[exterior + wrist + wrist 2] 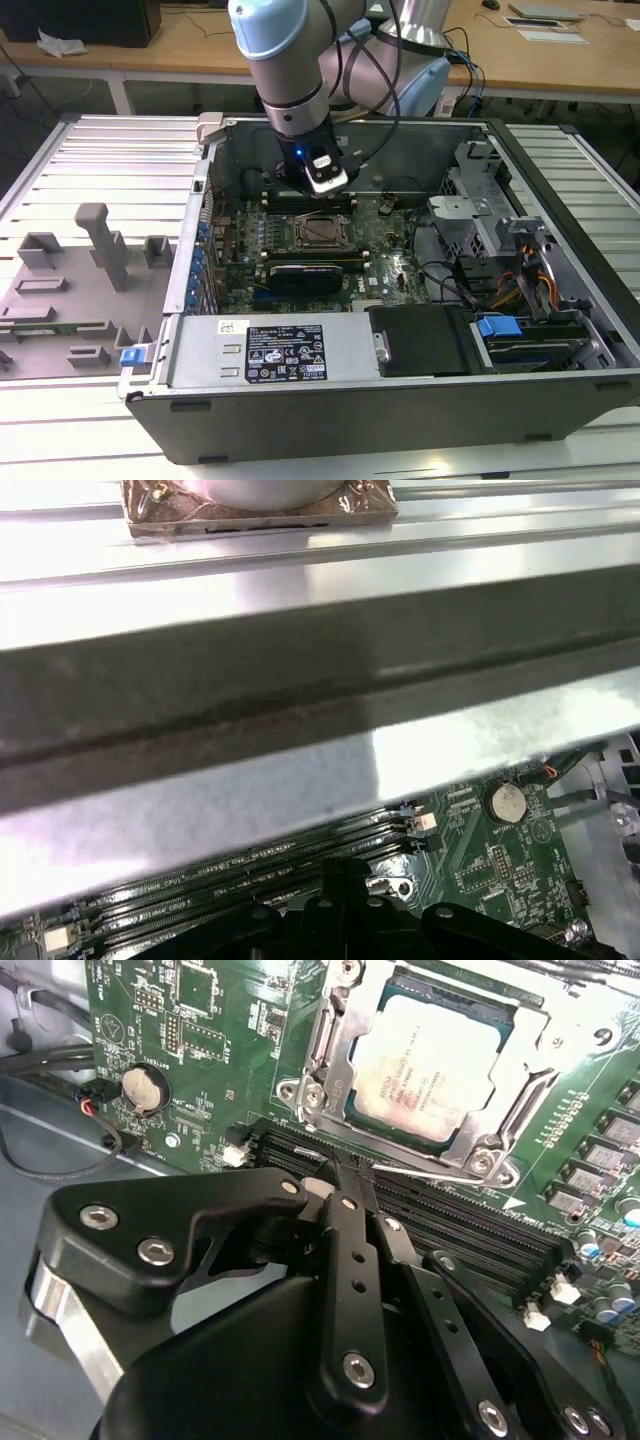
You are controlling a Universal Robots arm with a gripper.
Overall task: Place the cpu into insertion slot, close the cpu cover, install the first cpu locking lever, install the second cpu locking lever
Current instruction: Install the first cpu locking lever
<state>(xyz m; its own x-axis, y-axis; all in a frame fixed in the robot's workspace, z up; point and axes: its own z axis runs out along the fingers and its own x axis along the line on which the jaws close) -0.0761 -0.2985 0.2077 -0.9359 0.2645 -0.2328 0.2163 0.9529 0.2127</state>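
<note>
The cpu [430, 1065] lay flat in the insertion slot [322, 232], metal top up and square, so it had no long axis. The lowered cpu cover [330, 1055] framed it. The gripper [345, 1172], fingers pressed together, stood over the memory slots [470, 1230]. Its tips were at a thin locking lever [440, 1174] along the socket's edge, with the case wall [300, 680] near.

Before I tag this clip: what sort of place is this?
Probably a robotics lab or test workshop: an open computer case sits on a slatted metal table, a robot arm reaches into it, and wooden desks stand behind.
</note>
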